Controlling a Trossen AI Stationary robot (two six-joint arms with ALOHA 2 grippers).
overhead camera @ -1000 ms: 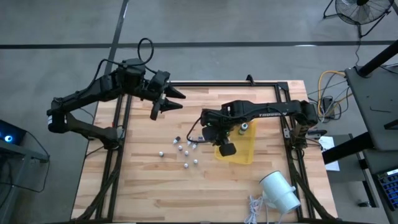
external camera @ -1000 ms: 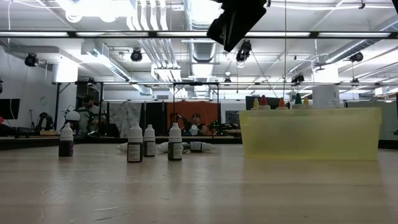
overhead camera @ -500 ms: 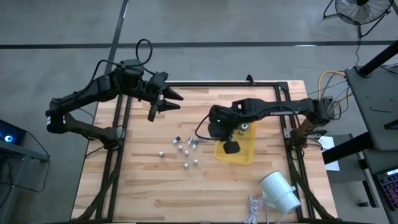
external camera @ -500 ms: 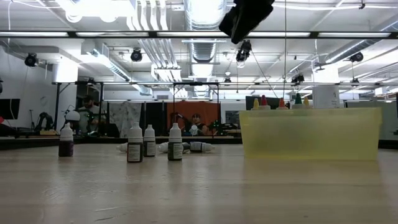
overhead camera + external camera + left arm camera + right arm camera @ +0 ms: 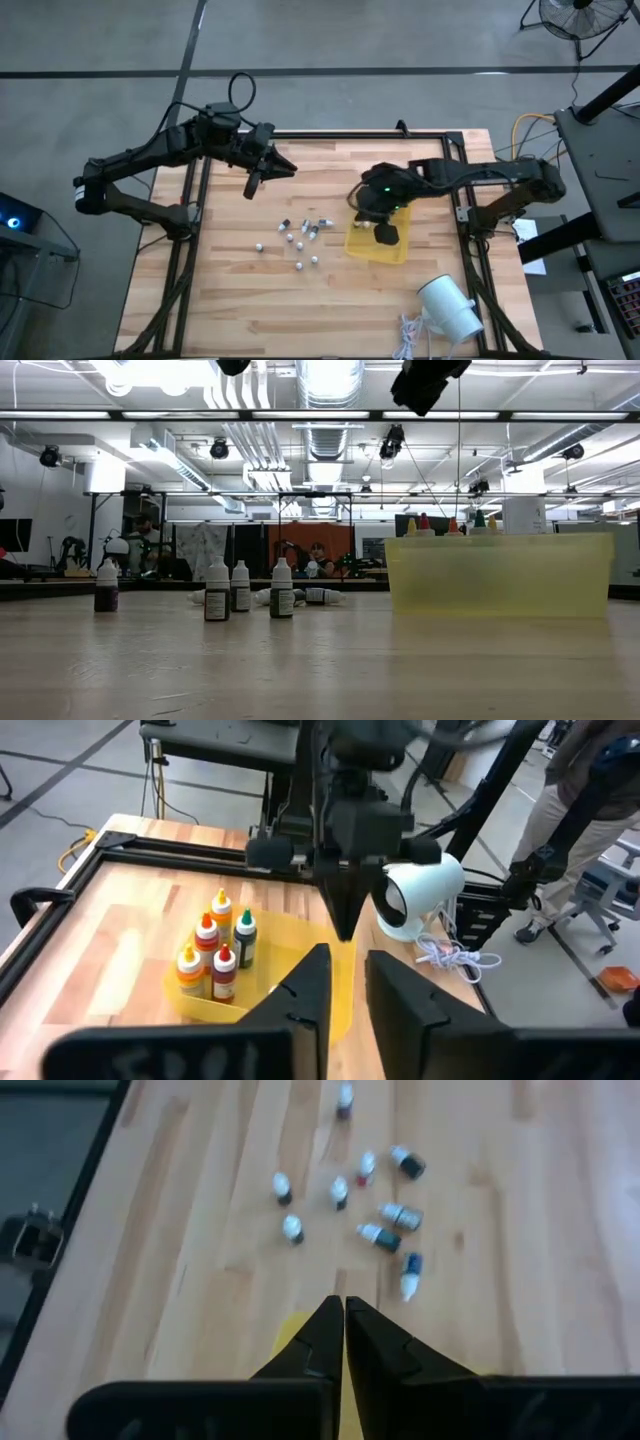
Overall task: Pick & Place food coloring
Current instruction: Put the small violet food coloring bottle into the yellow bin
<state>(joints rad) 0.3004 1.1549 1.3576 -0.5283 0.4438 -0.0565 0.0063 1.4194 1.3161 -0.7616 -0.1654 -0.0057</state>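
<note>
My right gripper [image 5: 386, 234] hangs over the yellow tray [image 5: 398, 246], fingers pressed together on nothing. Five colored bottles [image 5: 215, 952] stand in that tray; small vials [image 5: 352, 1189] lie scattered on the table [image 5: 250, 300]. My left gripper [image 5: 343, 982], fingers slightly parted and empty, waits at the far-left table edge.

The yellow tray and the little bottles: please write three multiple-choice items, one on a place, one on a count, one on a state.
1. Where are the small vials?
A. inside the yellow tray
B. on the wooden table, beside the yellow tray
C. on top of the white cylinder

2. How many coloured-top bottles stand in the tray?
A. five
B. two
C. nine

3. How is the right claw?
A. wide open
B. shut on a bottle
C. shut, with nothing in it

Answers: 1 B, the high view shows them on bare wood. 2 A, the left wrist view shows five tops. 3 C, its fingers meet with nothing between them.
</note>
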